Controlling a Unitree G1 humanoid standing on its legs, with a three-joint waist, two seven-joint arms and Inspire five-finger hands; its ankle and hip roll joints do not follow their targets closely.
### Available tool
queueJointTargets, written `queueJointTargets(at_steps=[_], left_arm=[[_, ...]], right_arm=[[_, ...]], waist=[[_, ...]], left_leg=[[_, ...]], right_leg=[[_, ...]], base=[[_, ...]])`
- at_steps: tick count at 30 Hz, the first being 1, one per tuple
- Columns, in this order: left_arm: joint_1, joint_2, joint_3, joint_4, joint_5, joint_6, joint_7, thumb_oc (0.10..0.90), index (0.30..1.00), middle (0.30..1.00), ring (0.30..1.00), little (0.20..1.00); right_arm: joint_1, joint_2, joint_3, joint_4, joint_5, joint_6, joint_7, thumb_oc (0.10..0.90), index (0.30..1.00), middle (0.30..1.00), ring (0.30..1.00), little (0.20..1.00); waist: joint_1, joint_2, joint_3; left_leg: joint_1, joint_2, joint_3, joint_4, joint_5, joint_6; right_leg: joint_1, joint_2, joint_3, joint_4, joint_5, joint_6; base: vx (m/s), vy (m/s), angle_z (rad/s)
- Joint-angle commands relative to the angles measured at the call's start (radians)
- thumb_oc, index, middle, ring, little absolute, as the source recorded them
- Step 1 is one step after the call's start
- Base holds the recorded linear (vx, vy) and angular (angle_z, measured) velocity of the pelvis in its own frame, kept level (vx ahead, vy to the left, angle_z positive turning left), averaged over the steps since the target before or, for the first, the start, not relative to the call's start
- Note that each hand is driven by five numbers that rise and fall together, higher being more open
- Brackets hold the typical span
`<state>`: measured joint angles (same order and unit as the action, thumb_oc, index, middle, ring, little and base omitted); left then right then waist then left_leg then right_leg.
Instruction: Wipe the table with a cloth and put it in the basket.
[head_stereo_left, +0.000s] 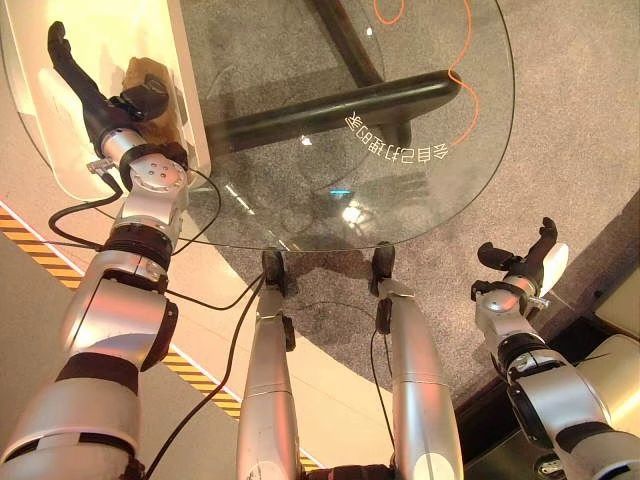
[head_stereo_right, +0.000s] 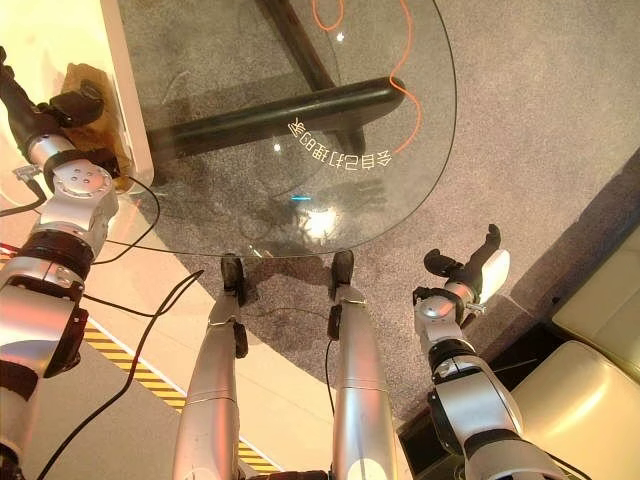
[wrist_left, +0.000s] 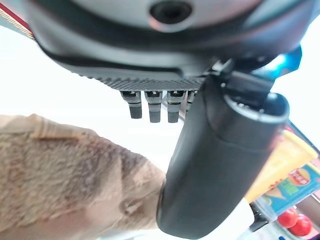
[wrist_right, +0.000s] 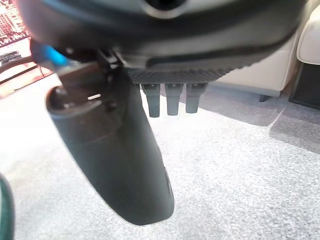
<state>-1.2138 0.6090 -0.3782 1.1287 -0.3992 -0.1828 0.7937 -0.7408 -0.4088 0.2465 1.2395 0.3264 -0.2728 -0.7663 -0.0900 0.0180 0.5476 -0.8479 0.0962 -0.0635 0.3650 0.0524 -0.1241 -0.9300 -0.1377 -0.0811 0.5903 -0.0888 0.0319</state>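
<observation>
- The left hand (head_stereo_left: 85, 85) sits at the upper left of the left eye view, reaching over a white container (head_stereo_left: 190, 100) that stands at the left edge of the round glass table (head_stereo_left: 400, 200).
- Its fingers point up and away, straight and close together, with the thumb standing out to the side; they grip nothing.
- In the left wrist view the fingers (wrist_left: 152, 105) show as a short row past the palm, uncurled, and the thumb (wrist_left: 215, 165) lies across the front.
- The cloth (wrist_left: 65, 175), tan and fluffy, lies just under the left hand; the thumb's lower side is at or against its edge, though I cannot tell if they touch.
- In the left eye view the cloth (head_stereo_left: 150, 75) shows as a brown lump inside the white container, right beside the hand's palm.
- Whether this white container is the basket cannot be told.
- The right hand (head_stereo_left: 520, 265) hangs at the lower right of the left eye view, off the table's edge and above grey carpet (head_stereo_left: 580, 130).
- Its fingers are straight and together, the thumb apart; it is empty.
- The right wrist view shows the same: short uncurled fingers (wrist_right: 172, 97), thumb (wrist_right: 115, 160) in front, carpet beyond, and a pale sofa (wrist_right: 280, 70) at the upper right.
- Under the glass lies a dark table base (head_stereo_left: 330, 110), and an orange line (head_stereo_left: 465, 85) curves along the upper right.
</observation>
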Motion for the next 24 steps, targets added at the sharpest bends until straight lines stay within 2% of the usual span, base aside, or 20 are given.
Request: queueJointTargets(at_steps=[1,3,6,11,16,17,24], left_arm=[[-0.033,0.125,0.069,-0.015,0.014,-0.1,0.077,0.8,0.9,0.9,0.9,0.9],[-0.005,0.141,0.086,-0.032,0.019,-0.113,0.062,0.8,0.9,0.9,0.9,0.9],[0.051,0.163,0.121,-0.071,0.024,-0.124,0.041,0.8,0.9,0.9,0.9,0.9],[0.166,0.194,0.189,-0.122,0.025,-0.144,-0.022,0.8,0.9,0.9,0.9,0.9],[0.376,0.22,0.3,-0.161,0.01,-0.168,-0.127,0.8,0.9,0.9,0.9,0.9],[0.393,0.221,0.309,-0.164,0.001,-0.166,-0.138,0.8,0.9,0.9,0.9,0.9],[0.613,0.18,0.397,-0.167,0.011,-0.112,-0.297,0.8,0.9,0.9,0.9,0.9]], right_arm=[[0.052,-0.05,-0.012,0.001,0.016,-0.044,-0.031,0.8,0.9,0.9,0.9,0.9],[0.073,-0.044,-0.02,-0.001,0.017,-0.033,0.001,0.8,0.9,0.9,0.9,0.9],[0.111,-0.031,-0.034,-0.002,0.041,-0.014,0.114,0.8,0.9,0.9,0.9,0.9],[0.183,-0.043,-0.065,0.009,0.054,-0.004,0.183,0.8,0.9,0.9,0.9,0.9],[0.322,-0.07,-0.148,0.009,0.062,-0.003,0.247,0.8,0.9,0.9,0.9,0.9],[0.334,-0.072,-0.154,0.008,0.063,-0.002,0.252,0.8,0.9,0.9,0.9,0.9],[0.474,-0.056,-0.241,0.0,0.023,0.018,0.297,0.8,0.9,0.9,0.9,0.9]], waist=[[0.014,0.002,-0.028],[0.017,0.004,-0.028],[0.026,0.005,-0.028],[0.042,0.009,-0.034],[0.055,0.018,-0.158],[0.056,0.019,-0.166],[0.069,0.032,-0.29]], left_leg=[[0.074,-0.074,0.082,0.018,-0.08,0.101],[0.122,-0.075,0.083,-0.004,-0.076,0.097],[0.204,-0.08,0.087,-0.058,-0.055,0.091],[0.391,-0.086,0.093,-0.169,-0.033,0.082],[0.559,-0.088,0.104,-0.312,-0.013,0.072],[0.572,-0.089,0.105,-0.324,-0.011,0.072],[0.738,-0.09,0.111,-0.435,-0.001,0.071]], right_leg=[[0.1,0.104,0.036,-0.125,0.028,-0.003],[0.145,0.102,0.037,-0.143,0.033,0.005],[0.227,0.091,0.028,-0.197,0.059,0.018],[0.411,0.063,0.005,-0.308,0.083,0.038],[0.584,0.036,-0.005,-0.431,0.098,0.054],[0.598,0.034,-0.006,-0.441,0.099,0.055],[0.788,0.009,-0.044,-0.551,0.112,0.074]], base=[[-0.03,-0.057,0.0],[-0.03,-0.061,-0.02],[-0.05,-0.073,-0.07],[0.0,-0.061,0.02],[0.09,0.0,-0.04],[0.09,0.046,-0.03],[0.09,0.014,0.07]])
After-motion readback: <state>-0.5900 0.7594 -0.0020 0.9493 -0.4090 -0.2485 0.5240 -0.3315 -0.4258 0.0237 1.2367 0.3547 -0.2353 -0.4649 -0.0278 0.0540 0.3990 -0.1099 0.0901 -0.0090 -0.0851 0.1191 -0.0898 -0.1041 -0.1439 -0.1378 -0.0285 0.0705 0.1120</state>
